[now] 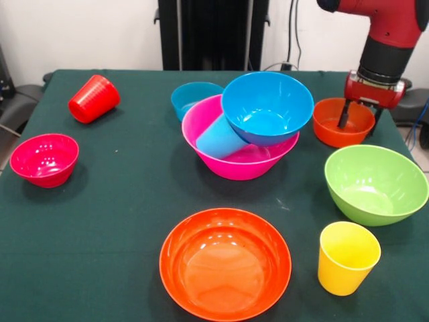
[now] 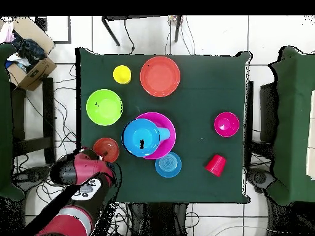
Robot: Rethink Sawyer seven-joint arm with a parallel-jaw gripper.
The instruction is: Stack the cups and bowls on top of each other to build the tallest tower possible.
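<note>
The tower is a large pink bowl (image 1: 231,168) holding a light blue cup (image 1: 218,139) on its side, with a large blue bowl (image 1: 267,107) tilted on top. It also shows in the overhead view (image 2: 168,123). My gripper (image 1: 360,118) is open at the small orange bowl (image 1: 335,127), with one finger inside the bowl and the other outside its rim. Standing loose are the large orange bowl (image 1: 225,263), green bowl (image 1: 375,182), yellow cup (image 1: 347,257), small blue bowl (image 1: 191,97) and small red bowl (image 1: 44,158). The red cup (image 1: 94,98) lies on its side.
The table has a dark green cloth (image 1: 120,215). In the overhead view my arm (image 2: 83,175) comes in at the table's lower left corner, over the small orange bowl (image 2: 106,149). A cardboard box (image 2: 27,58) sits off the table.
</note>
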